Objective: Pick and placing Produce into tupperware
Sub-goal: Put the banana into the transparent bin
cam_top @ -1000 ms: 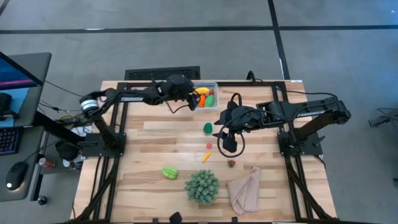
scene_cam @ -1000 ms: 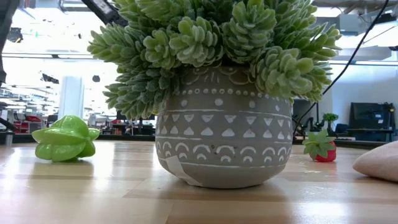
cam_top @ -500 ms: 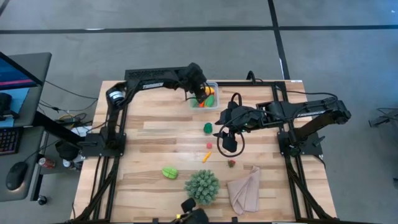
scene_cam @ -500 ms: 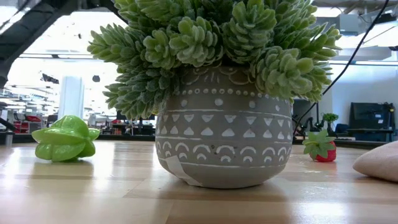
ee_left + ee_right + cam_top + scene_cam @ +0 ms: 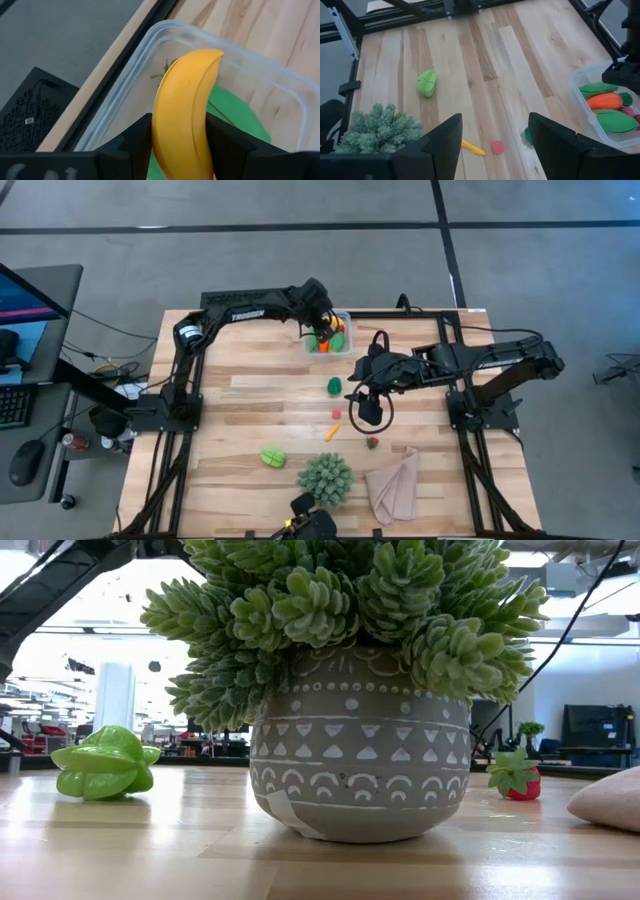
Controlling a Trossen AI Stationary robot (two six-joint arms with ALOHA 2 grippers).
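Observation:
The clear tupperware [image 5: 331, 332] stands at the table's far edge with an orange carrot [image 5: 604, 101] and green pieces [image 5: 611, 120] inside. My left gripper [image 5: 182, 127] hangs over it, shut on a yellow banana [image 5: 187, 100]. My right gripper [image 5: 495, 150] hovers open above the table's middle with nothing between its fingers. Loose produce lies on the wood: a dark green piece [image 5: 334, 385], a red berry [image 5: 337, 414], a small yellow-orange piece [image 5: 332, 432], a strawberry [image 5: 515, 777] and a light green star-shaped fruit [image 5: 273, 457]. My left gripper pinches the banana between its two fingers, one on each long side [image 5: 159, 135]. The fingers slant down and run along the banana. Its free end [image 5: 212, 56] sticks out past the fingertips, above the inside of the tupperware [image 5: 125, 100].
A potted spiky green plant [image 5: 325, 478] stands near the table's front edge, with a beige cloth [image 5: 393, 485] to its right. The plant fills the middle of the low view. A black frame rail runs along the far edge behind the tupperware.
My left arm has swung toward the table's far edge and its gripper has tipped further down, bringing the banana from the tupperware's left side to above its inside. Most of this came early; it has nearly stopped.

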